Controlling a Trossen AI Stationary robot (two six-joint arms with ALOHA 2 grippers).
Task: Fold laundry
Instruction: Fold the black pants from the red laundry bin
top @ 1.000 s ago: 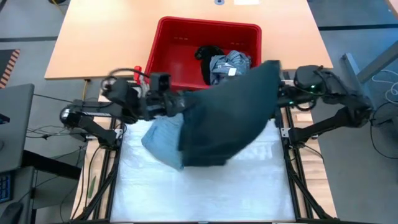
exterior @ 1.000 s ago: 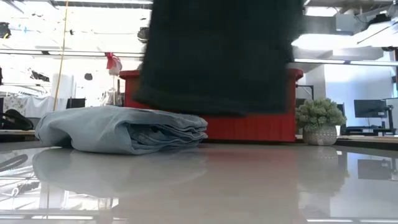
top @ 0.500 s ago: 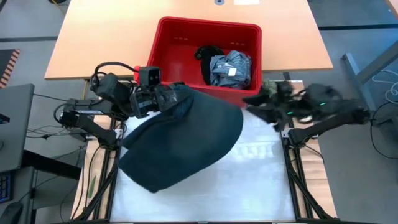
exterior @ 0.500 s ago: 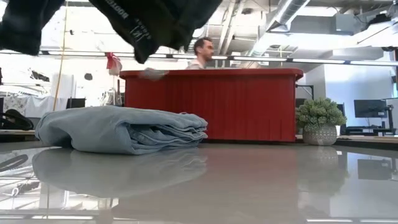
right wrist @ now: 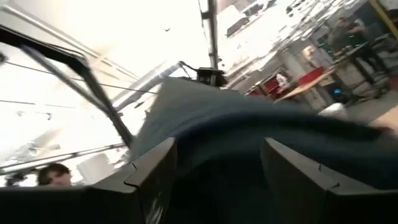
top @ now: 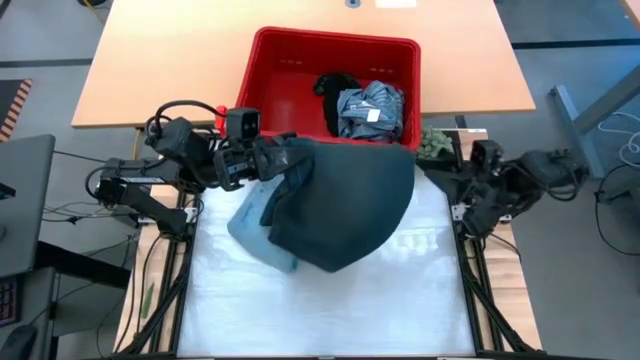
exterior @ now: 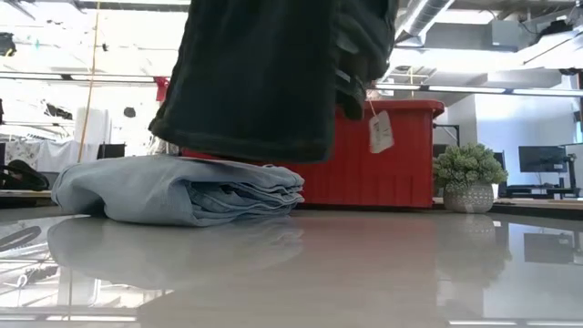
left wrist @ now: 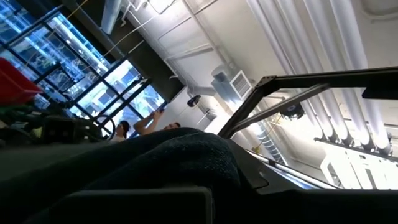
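A dark navy garment [top: 345, 205] hangs from my left gripper [top: 283, 160], which is shut on it above the table's far left. In the low view the garment [exterior: 264, 82] dangles with a white tag [exterior: 380, 132] at its side. Its lower edge is just over a folded light blue garment [exterior: 182, 187] that lies flat on the white mat [top: 420, 290]; whether the two touch I cannot tell. My right gripper [top: 452, 185] stands open at the table's right edge, apart from the cloth, with nothing between its fingers [right wrist: 152, 177]. My left gripper holds the navy garment by a bunched part at its top left [top: 295, 158]. The fingers come from the table's left and slant upward. Cloth draped over the fingers [left wrist: 186, 155] hides the place of contact. The garment hangs slack below, clear of the mat.
A red basket [top: 290, 60] stands at the far side with a grey-blue striped piece [top: 370, 108] and a black piece [top: 335, 88] inside. A small green fuzzy thing [top: 432, 143] sits by its right corner. The near half of the mat lies bare.
The navy garment, spread between both grippers a second ago, has come free of my right gripper, swung toward the left and now hangs from my left gripper alone. My right gripper has drawn back toward the table's right edge and slightly up, turning as it went.
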